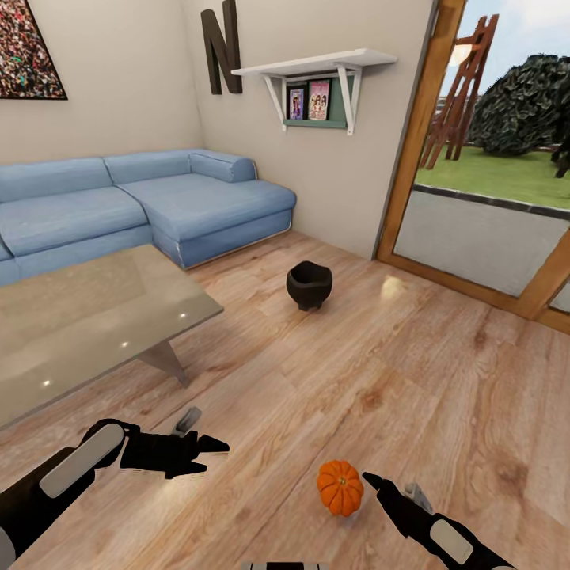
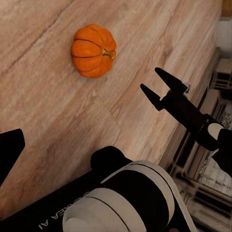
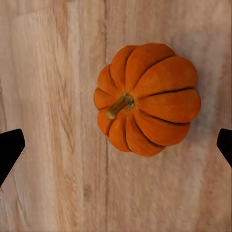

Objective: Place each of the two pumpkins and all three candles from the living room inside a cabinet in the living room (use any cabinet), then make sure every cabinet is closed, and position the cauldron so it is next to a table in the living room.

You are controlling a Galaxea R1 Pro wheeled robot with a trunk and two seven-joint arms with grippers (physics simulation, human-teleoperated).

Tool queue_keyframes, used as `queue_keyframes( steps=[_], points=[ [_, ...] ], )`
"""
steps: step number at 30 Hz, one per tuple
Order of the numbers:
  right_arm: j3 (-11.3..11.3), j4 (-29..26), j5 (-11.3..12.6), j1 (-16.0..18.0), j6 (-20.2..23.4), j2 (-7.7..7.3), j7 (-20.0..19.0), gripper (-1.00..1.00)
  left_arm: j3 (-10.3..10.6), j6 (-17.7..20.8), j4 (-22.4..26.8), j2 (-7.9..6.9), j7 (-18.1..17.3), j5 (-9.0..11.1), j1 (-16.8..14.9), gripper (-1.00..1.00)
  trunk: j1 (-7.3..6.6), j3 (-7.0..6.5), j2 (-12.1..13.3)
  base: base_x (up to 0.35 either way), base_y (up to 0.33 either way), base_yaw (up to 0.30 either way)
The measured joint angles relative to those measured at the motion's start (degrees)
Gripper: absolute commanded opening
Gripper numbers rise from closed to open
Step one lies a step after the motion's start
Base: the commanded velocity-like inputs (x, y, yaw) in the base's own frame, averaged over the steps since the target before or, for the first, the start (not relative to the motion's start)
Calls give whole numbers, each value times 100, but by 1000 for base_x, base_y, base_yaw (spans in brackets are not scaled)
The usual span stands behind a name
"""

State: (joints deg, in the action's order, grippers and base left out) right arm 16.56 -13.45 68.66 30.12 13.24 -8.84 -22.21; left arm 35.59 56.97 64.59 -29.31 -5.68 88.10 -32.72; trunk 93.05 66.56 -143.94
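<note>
The right hand (image 1: 378, 484) hangs over the wooden floor (image 1: 412, 372) with its fingers spread wide, holding nothing. The pumpkin (image 1: 340, 488) sits on the floor just beside its tips, toward the robot's left. In the right wrist view the pumpkin (image 3: 147, 99) lies between the two black fingertips (image 3: 9, 150) with bare floor (image 3: 53, 72) on both sides of it, touching neither. It is round, with no clear long axis; it sits upright, its short brown stem pointing up toward the hand and leaning a little to one side.

The left hand (image 1: 207, 457) hovers well to the left of the pumpkin, its fingers spread wide and holding nothing. The left wrist view shows the pumpkin (image 2: 94, 50) and the right hand (image 2: 155, 83) apart from each other.

Beyond the left hand stands the desk (image 1: 87, 317), its glossy corner jutting toward the open floor. The cauldron (image 1: 309, 285) stands upright on the floor well ahead of the right hand, mouth up, apart from the desk corner and the blue sofa (image 1: 158, 202). Open floor lies all around the pumpkin, running to the glass door frame (image 1: 412, 150) on the right.
</note>
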Motion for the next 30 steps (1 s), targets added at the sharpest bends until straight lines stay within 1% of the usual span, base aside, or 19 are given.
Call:
queue_keyframes(
  steps=[8, 23, 28, 30],
  points=[
    [0, 5, -8, 0, -8, 7, 5, 100, 4, -1, -27, 8, -1, 0, 0, 100, 2, 0, 0, 144, 17, 0],
    [0, 17, -13, 0, 8, 35, 118, 100, -4, -1, -32, 3, -22, 27, 0, 100, 5, 22, -1, 6, 1, 0],
    [-5, 198, 6, 0, 9, 34, 131, 100, -4, -1, -32, 7, -22, 8, 0, 100, 18, 133, -8, 0, 0, 0],
    [-19, 297, 91, -1, 12, 32, 131, 100, -4, -1, -32, 8, -22, 3, 0, 100, 24, 177, -10, 0, 0, 0]
  ],
)
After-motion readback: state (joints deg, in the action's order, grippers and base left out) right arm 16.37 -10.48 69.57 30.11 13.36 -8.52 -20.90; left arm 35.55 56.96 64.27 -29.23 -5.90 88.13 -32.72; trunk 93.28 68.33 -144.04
